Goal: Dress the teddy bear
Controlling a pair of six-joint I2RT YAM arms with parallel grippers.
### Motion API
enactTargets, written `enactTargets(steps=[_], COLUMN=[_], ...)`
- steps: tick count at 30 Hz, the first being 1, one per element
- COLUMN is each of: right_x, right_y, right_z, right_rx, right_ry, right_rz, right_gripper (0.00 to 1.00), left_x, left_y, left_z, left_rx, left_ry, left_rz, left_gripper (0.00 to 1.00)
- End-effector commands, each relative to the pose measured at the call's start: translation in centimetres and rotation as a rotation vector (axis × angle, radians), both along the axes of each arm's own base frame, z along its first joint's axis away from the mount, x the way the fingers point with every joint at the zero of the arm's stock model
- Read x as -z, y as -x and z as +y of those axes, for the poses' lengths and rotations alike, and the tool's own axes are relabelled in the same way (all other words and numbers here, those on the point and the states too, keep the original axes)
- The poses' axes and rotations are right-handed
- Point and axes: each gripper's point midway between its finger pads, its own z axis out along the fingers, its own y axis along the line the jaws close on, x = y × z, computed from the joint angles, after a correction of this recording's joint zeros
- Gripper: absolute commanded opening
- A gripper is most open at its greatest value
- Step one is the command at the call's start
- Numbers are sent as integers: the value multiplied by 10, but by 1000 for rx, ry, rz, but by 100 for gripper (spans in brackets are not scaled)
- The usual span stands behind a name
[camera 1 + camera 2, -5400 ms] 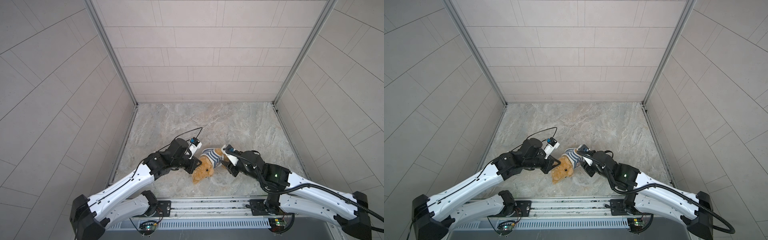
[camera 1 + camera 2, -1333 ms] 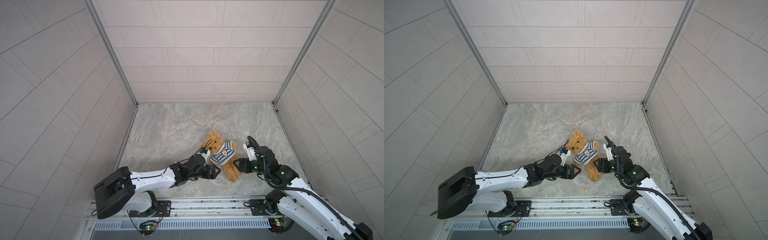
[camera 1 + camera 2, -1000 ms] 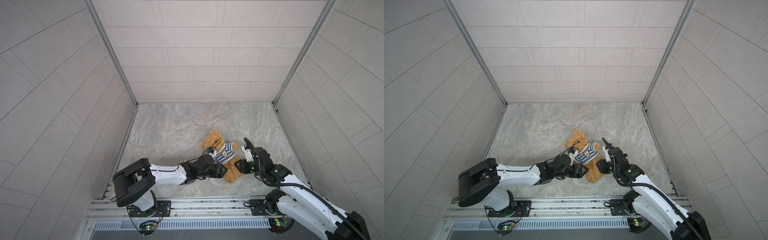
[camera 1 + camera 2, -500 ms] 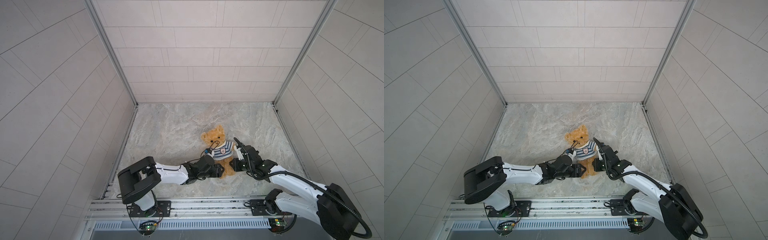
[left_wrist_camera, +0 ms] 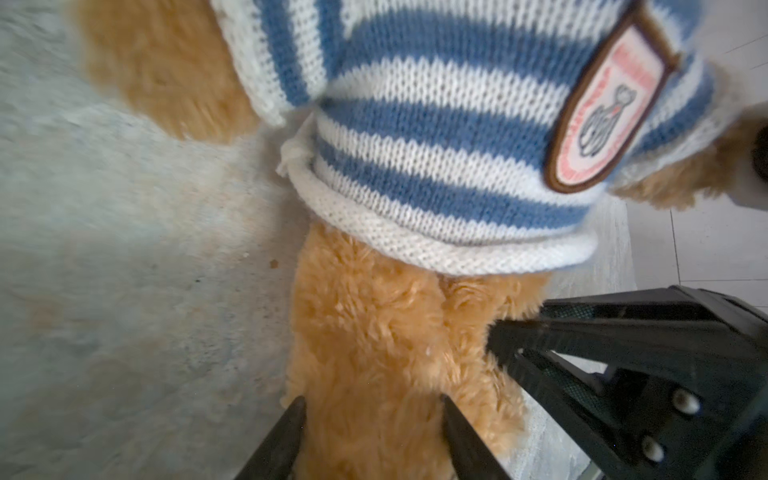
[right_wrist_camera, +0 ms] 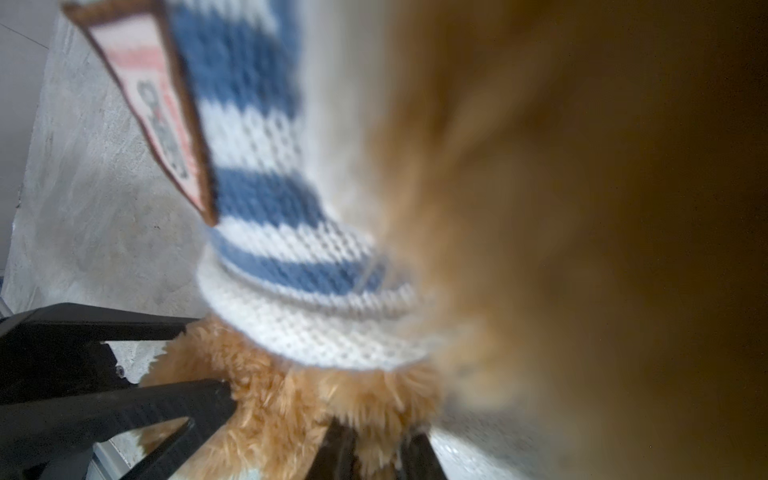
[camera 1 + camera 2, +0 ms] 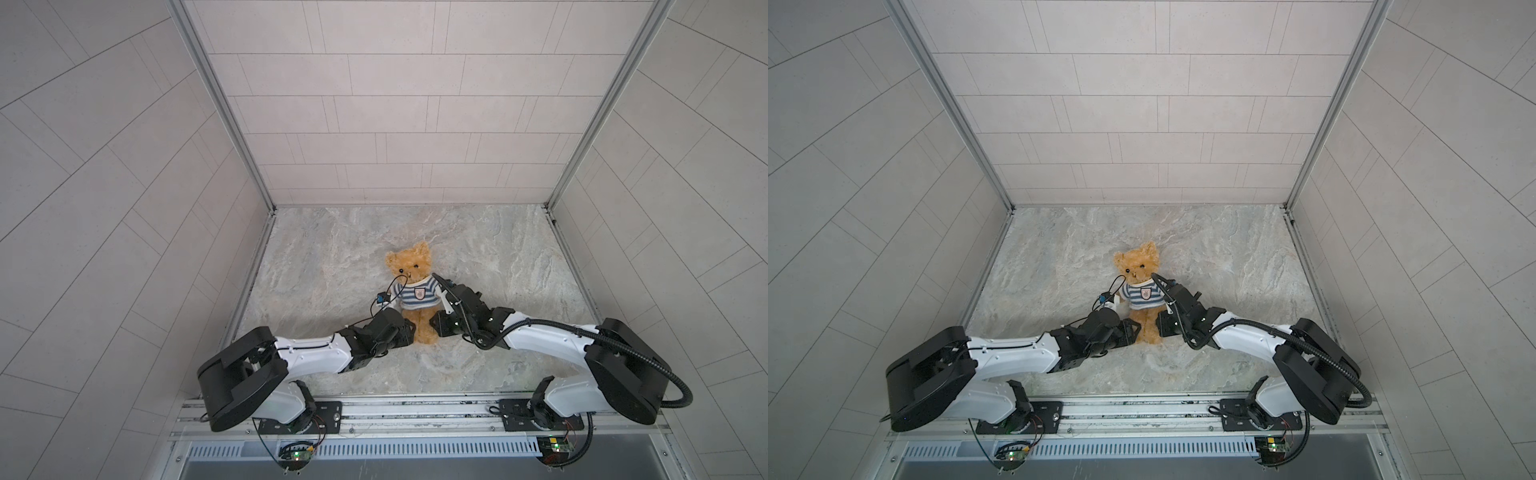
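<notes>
Inspecting progress on dressing: the teddy bear (image 7: 409,266) is near the middle of the marble table (image 7: 519,257), slightly toward 6 o'clock, with its head at 12 o'clock and its legs at 6 o'clock. The top views do not settle whether it lies on its back or is propped upright.

The blue-and-white striped knit sweater (image 7: 415,293) is on the bear. The collar sits under the chin and the badge (image 7: 420,294) faces outward. In the left wrist view a furry arm shows beyond each sleeve. The hem (image 5: 436,245) lies at the waist, rolled into a thick white band.

The left gripper (image 7: 410,330) comes in at the bear's 7 o'clock. Its fingers (image 5: 286,436) clasp one leg, with fur pressed against both. The right gripper (image 7: 434,327) comes in at 5 o'clock and pinches the other leg, with fur bunched between its tips in the right wrist view.

Judgement: the dressing itself looks essentially done. What may remain is unrolling or smoothing the hem, settling the bear and letting go of the legs. The back of the garment is not visible, so its fit there is unconfirmed.
</notes>
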Motion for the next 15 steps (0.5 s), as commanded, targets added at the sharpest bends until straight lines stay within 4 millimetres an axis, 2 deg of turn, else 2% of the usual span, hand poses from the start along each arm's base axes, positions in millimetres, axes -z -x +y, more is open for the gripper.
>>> enactTargets(steps=[1,9,15], right_x=[-9,-7,-24], right_y=[-6,-7,-7], right_z=[11,19,13], right_rx=[20,4,17], right_ry=[-40,-40,-39], right_rz=[-22,-19,-57], right_gripper=[20,26,34], left_x=[-1,-5,-11], left_y=[-5,-6,-6], left_z=[19,38,43], left_rx=[-56,-92,-99], left_ry=[-47,-113,-122], left_rz=[-35,-70,-88], left_gripper=[49,46,49])
